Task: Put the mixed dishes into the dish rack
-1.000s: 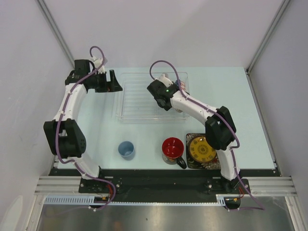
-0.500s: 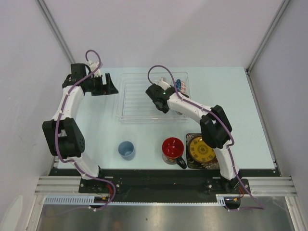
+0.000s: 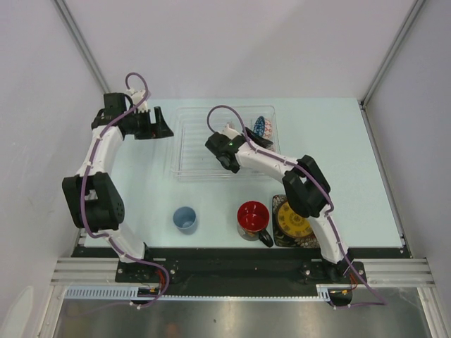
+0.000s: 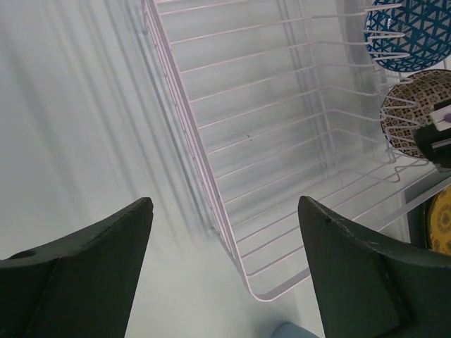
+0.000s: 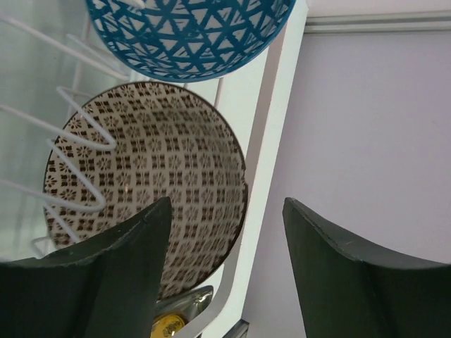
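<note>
The clear dish rack (image 3: 194,148) lies at the back middle of the table. A blue patterned bowl (image 5: 190,35) and a beige patterned bowl (image 5: 155,176) stand on edge in its right end. My right gripper (image 5: 227,208) is open just off the beige bowl's rim, holding nothing. At the rack's left edge my left gripper (image 3: 158,125) hangs open and empty over the table. Near the front are the light-blue cup (image 3: 184,219), the red-inside mug (image 3: 253,216), and the yellow plate (image 3: 294,220) lying on the black square plate (image 3: 277,238).
White walls close in the table at the back and on both sides. The right arm's forearm (image 3: 282,163) stretches across the rack's front right corner, above the yellow plate. The left wrist view shows the rack's near corner (image 4: 261,292).
My right gripper has opened and let go of the beige bowl, which now stands in the rack; the wrist has drawn back to the left. The left gripper has shifted slightly left.
</note>
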